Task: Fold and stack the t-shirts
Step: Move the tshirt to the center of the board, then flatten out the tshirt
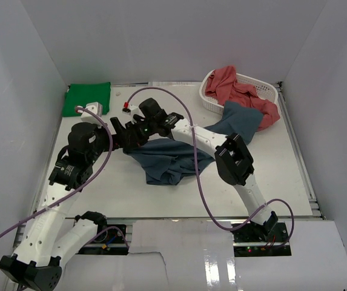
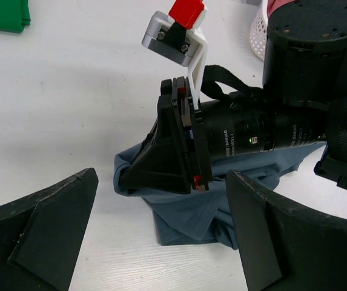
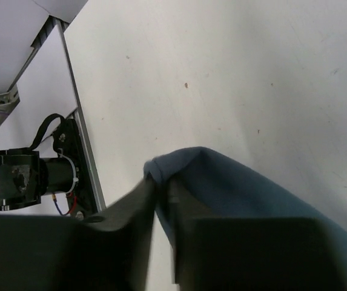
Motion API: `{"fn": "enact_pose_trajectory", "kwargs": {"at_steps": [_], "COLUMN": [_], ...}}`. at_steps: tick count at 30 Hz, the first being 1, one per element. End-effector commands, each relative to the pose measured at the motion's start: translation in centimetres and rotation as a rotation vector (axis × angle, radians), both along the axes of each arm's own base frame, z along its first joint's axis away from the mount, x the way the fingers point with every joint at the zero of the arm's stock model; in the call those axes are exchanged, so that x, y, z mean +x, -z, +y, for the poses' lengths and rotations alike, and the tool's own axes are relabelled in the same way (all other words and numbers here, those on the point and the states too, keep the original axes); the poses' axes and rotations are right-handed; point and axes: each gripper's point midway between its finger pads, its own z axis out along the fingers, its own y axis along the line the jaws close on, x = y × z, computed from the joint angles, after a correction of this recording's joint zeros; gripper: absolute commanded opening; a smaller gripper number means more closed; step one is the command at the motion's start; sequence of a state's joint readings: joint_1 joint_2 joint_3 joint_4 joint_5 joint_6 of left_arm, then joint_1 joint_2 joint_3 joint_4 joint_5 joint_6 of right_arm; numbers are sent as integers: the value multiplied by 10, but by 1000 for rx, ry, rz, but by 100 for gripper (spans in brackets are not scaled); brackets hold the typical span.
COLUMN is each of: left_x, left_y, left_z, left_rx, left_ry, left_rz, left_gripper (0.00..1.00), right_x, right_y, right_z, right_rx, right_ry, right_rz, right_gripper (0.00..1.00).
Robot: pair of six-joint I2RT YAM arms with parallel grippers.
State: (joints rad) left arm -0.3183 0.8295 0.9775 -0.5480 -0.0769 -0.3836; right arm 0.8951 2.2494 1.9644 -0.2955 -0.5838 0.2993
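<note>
The slate blue t-shirt (image 1: 170,159) lies crumpled in the middle of the table. My right gripper (image 1: 128,144) is shut on its left edge; in the right wrist view the fingers (image 3: 161,189) pinch a fold of the blue cloth (image 3: 234,182) well above the table. My left gripper (image 1: 116,137) is open and empty, right beside the right gripper. In the left wrist view its fingers (image 2: 46,224) stand wide on either side of the blue shirt (image 2: 191,212) and the right gripper (image 2: 179,173). The bright green t-shirt (image 1: 87,97) lies folded at the back left. A salmon red t-shirt lies heaped in the basket.
The white perforated basket (image 1: 211,102) stands at the back right, with a blue cloth (image 1: 243,118) draped against its front. A small grey and red block (image 2: 176,33) is fixed to my right gripper. White walls close in three sides of the table.
</note>
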Motion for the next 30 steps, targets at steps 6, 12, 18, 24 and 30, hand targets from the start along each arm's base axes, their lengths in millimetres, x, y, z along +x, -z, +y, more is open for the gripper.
{"fn": "enact_pose_trajectory", "kwargs": {"at_steps": [6,12,18,24,30], "left_x": [-6,-2,3,15,32], "left_y": [9,32,63,110,153], "left_z": [-12,-32,-47,-64,-112], "left_rx": [9,24,32,28,99], "left_ry": [83,198,263,210,131], "left_rz": [36,117,234,463,720], "left_gripper": [98,98,98,98,98], "right_x": [62,105,120,118,131], "right_y": [-44,-50,-56,-47,-27], "right_z": [-53,-130,-197,-227,-283], "right_rx": [-46,-133,-235,-306,-471], "right_ry": [200,395,550,609,765], "right_rz": [-227,-283,-368,-379,-369], "right_gripper": [49,59,67,67,67]}}
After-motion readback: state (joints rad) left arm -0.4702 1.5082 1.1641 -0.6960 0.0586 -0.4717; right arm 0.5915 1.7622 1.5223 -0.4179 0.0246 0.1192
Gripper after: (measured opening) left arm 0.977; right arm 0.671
